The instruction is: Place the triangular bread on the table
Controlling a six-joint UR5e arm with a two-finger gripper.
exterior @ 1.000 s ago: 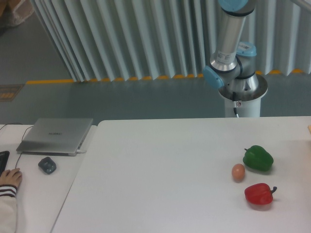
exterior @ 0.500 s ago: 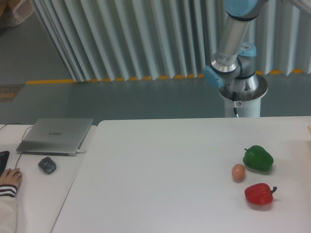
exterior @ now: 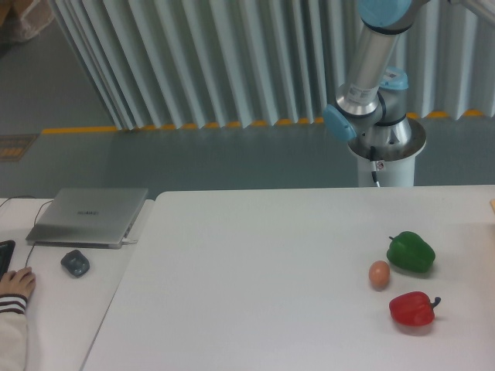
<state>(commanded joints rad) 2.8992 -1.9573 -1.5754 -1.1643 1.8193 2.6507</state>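
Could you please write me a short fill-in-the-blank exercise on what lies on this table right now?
1. The egg lies just left of the ____ pepper.
2. The red pepper lies nearer the camera than the ____ pepper.
3. On the side desk, the mouse sits in front of the closed ____.
4. The arm's tool is ____ of view.

Missing words: green; green; laptop; out

Arm (exterior: 370, 69) upright behind table; tool out of frame.

A golden sliver of the triangular bread (exterior: 492, 205) shows at the right frame edge; the table (exterior: 255, 270) is white, smooth.
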